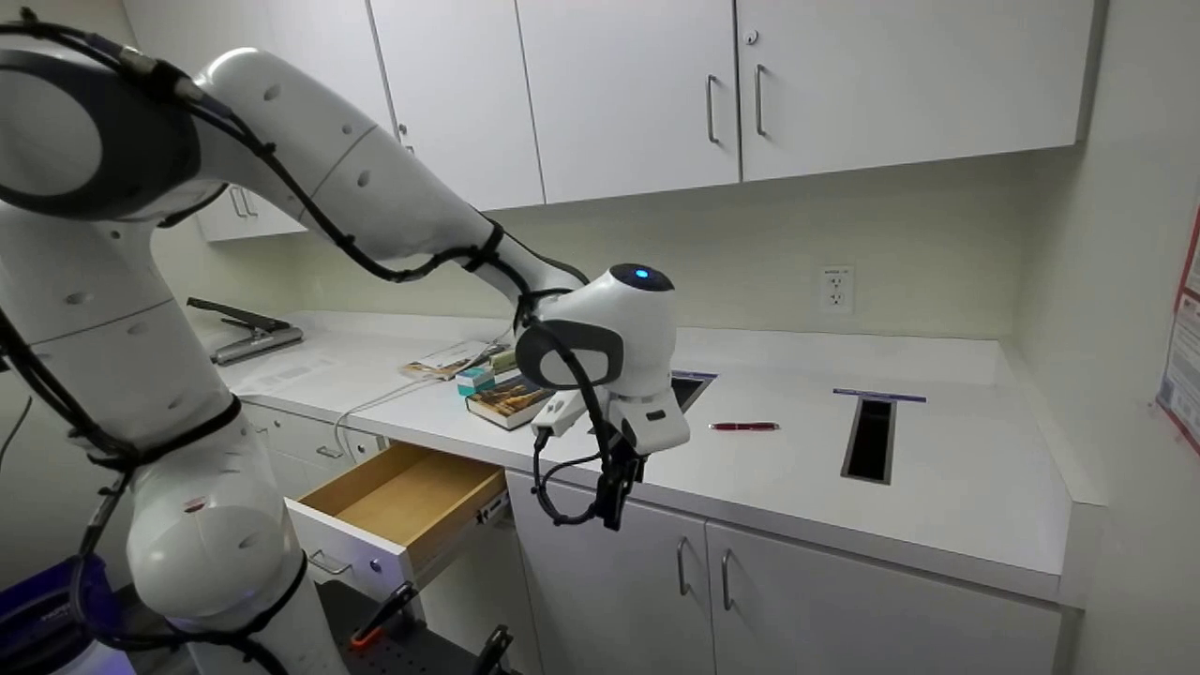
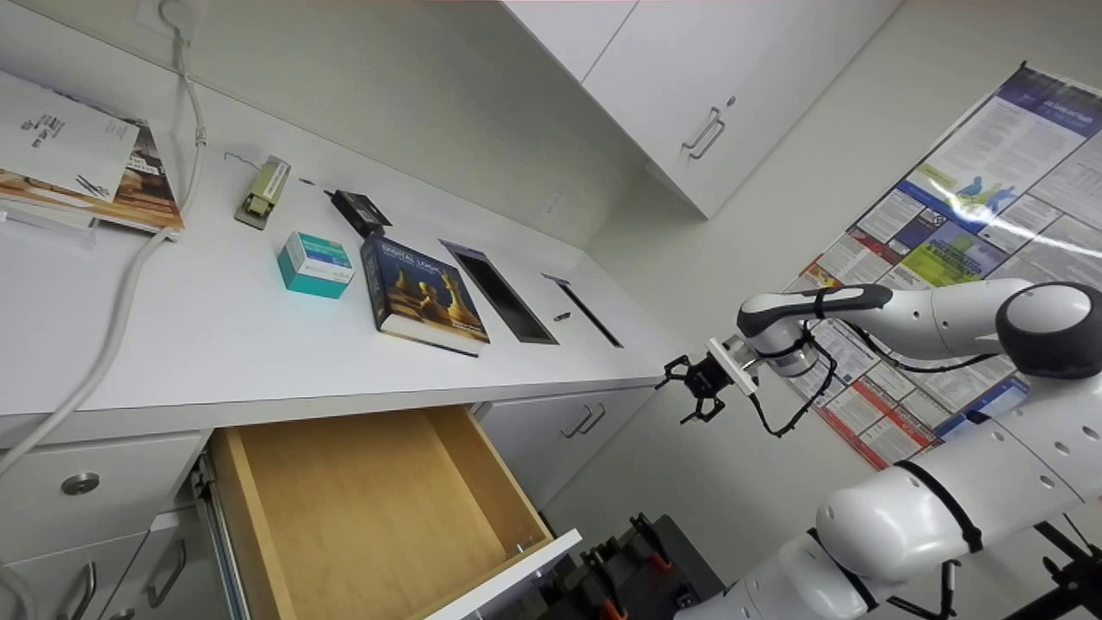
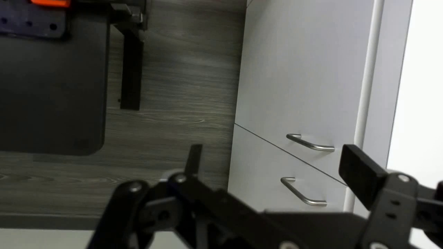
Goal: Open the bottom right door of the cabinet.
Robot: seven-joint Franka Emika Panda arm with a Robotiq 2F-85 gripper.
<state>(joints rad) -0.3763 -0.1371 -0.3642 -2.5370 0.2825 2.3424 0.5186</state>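
The bottom right door [image 1: 891,619] of the white cabinet [image 1: 975,506] is shut, flush with its neighbouring door [image 1: 609,591]. Its silver bar handle [image 1: 726,579] stands near the seam. In the wrist view the same door [image 3: 256,173] is the lower one, with its handle [image 3: 296,191] seen between my fingers. It also shows, small, in an exterior view [image 2: 624,413]. My gripper [image 3: 271,155] is open and empty. It hangs in front of the cabinet [image 1: 614,511], apart from the handle. In an exterior view its spread fingers [image 2: 673,403] show.
A light-wood drawer [image 2: 370,508] stands pulled out. A black platform [image 3: 52,97] with clamps is on the floor side. A book [image 2: 426,297], a small box [image 2: 316,264] and a red pen [image 1: 743,427] lie on the countertop. Wall cabinets [image 1: 900,75] hang above.
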